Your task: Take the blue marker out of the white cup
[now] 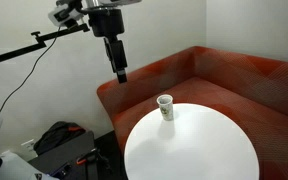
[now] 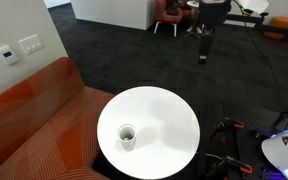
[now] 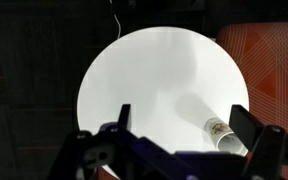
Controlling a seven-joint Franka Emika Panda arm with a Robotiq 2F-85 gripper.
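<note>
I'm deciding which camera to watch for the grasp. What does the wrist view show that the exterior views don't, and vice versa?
Only the wrist view: the claw with its fingers spread apart above the round white table. Only the exterior views: the claw hanging high, away from the small white paper cup, a dark bag on the floor and white wall plates. Shared: the cup on the table, by the orange-red sofa. The blue marker is not clear in any view.
</note>
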